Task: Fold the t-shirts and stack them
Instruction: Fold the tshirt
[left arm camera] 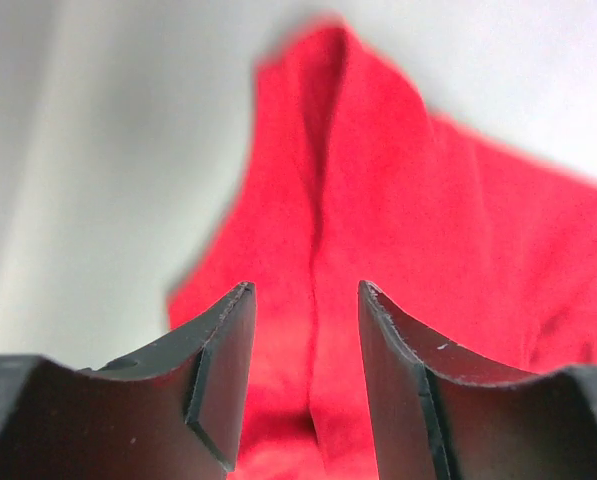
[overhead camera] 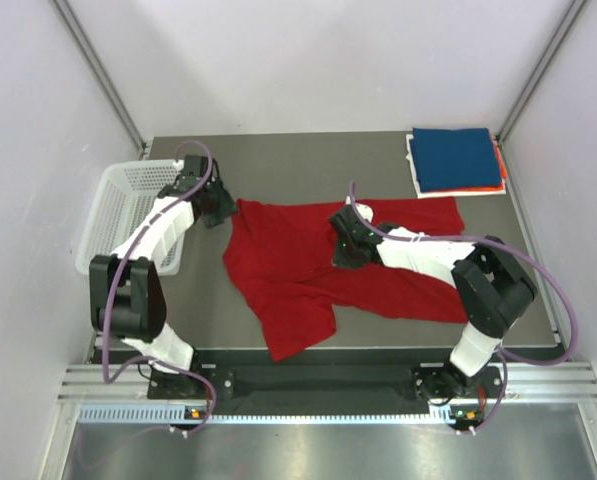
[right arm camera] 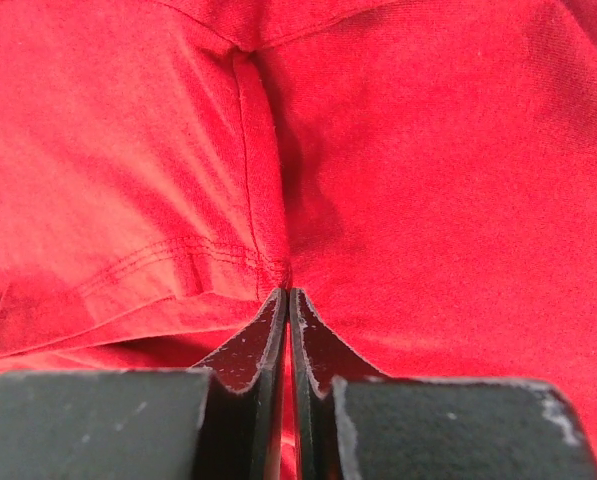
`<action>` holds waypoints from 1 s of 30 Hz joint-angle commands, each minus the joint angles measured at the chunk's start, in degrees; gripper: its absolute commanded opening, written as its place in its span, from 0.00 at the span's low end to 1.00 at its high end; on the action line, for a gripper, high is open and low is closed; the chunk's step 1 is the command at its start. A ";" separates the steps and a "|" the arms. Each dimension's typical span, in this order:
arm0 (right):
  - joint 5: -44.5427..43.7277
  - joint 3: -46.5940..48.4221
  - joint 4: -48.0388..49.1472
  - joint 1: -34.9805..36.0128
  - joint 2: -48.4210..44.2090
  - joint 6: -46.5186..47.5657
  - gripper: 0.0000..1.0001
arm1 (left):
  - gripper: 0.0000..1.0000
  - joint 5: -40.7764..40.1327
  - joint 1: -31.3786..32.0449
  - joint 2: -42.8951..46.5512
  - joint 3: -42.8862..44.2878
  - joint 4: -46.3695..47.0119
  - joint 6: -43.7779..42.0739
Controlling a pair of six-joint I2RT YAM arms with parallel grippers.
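Note:
A large bright red t-shirt (overhead camera: 298,270) lies crumpled in the middle of the table. My left gripper (overhead camera: 221,212) is open at the shirt's far left corner; in the left wrist view the red cloth (left arm camera: 398,230) lies between and beyond the spread jaws (left arm camera: 306,300). My right gripper (overhead camera: 344,238) is shut on a pinch of the red shirt near its middle; the right wrist view shows the jaws (right arm camera: 289,296) closed on a seam fold (right arm camera: 268,250). A folded dark blue shirt (overhead camera: 458,158) tops a stack with orange (overhead camera: 501,172) and white (overhead camera: 414,170) edges at the far right.
A white mesh basket (overhead camera: 128,210) stands at the table's left edge beside my left arm. The grey table (overhead camera: 208,310) ends at a metal rail at the front. White walls close in both sides.

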State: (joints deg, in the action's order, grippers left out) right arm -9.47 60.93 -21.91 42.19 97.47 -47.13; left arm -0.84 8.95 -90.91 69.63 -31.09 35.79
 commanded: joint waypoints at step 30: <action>0.60 -0.54 -0.50 -4.14 -2.29 3.81 0.02 | 0.32 -1.55 -3.41 -20.01 14.40 1.20 -5.20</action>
State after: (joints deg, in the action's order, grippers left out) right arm -8.91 60.38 -22.39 38.48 97.49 -44.40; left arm -3.92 5.69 -114.96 82.52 -31.46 31.59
